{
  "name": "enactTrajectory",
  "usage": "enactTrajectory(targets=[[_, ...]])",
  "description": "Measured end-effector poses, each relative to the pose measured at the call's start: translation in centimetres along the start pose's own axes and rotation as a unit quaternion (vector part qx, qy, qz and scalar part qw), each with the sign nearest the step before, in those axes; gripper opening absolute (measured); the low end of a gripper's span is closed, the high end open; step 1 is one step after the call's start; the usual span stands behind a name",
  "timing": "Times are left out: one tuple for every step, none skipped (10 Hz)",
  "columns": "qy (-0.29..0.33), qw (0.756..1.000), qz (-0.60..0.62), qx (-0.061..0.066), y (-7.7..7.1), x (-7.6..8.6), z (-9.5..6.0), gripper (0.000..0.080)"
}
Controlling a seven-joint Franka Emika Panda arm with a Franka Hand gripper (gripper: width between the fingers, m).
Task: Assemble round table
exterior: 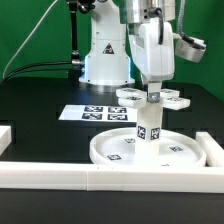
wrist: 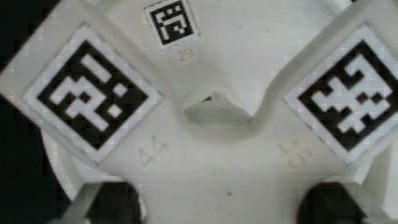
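The round disc point(exterior: 110, 152) lies flat near the front rail. The short post point(exterior: 148, 128) stands upright on its middle. The four-armed cross piece point(exterior: 131, 97) sits level on top of the post. My gripper point(exterior: 152, 95) comes straight down onto the cross piece. In the wrist view the cross piece point(wrist: 214, 160) fills the frame, with tagged arms on both sides and an open notch between them. My gripper point(wrist: 231, 203) has its dark fingertips point(wrist: 116, 202) against both sides of the central hub, shut on it.
The marker board point(exterior: 95, 112) lies behind the disc toward the exterior view's left. Long white rails run along the front point(exterior: 100, 177), the left point(exterior: 6, 136) and the right point(exterior: 214, 150). The robot base point(exterior: 105, 62) stands at the back.
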State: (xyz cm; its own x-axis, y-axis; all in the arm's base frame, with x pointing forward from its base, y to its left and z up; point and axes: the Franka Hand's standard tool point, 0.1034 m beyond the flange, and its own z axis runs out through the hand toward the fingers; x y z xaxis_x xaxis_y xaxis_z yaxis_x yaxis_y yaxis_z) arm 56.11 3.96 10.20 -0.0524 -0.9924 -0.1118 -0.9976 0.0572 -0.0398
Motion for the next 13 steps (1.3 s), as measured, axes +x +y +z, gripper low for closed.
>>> enactTrajectory(targets=[[-0.005,0.999,0.045,0.006,-0.1,0.1,0.0,0.0439],[-0.016,0.993,0.112,0.016,0.0,0.3,0.0,0.0439],[-0.025,0.984,0.176,0.028,0.0,0.4,0.0,0.0439],[-0.034,0.972,0.229,0.040,0.0,0.6,-0.1,0.0439],[-0.043,0.960,0.272,0.046,0.0,0.4,-0.1,0.0439],[-0.050,0.943,0.324,0.054,0.0,0.1,0.0,0.0439],[-0.051,0.934,0.348,0.057,0.0,0.1,0.0,0.0439],[-0.054,0.932,0.355,0.057,0.0,0.1,0.0,0.0439],[-0.056,0.931,0.355,0.057,0.0,0.1,0.0,0.0439],[-0.056,0.934,0.347,0.057,0.0,0.0,0.0,0.0541],[-0.056,0.936,0.343,0.057,0.0,0.0,0.0,0.0616],[-0.062,0.942,0.326,0.053,0.0,-0.1,-0.9,0.0639],[-0.071,0.942,0.322,0.059,-0.1,-0.3,-2.3,0.0639]])
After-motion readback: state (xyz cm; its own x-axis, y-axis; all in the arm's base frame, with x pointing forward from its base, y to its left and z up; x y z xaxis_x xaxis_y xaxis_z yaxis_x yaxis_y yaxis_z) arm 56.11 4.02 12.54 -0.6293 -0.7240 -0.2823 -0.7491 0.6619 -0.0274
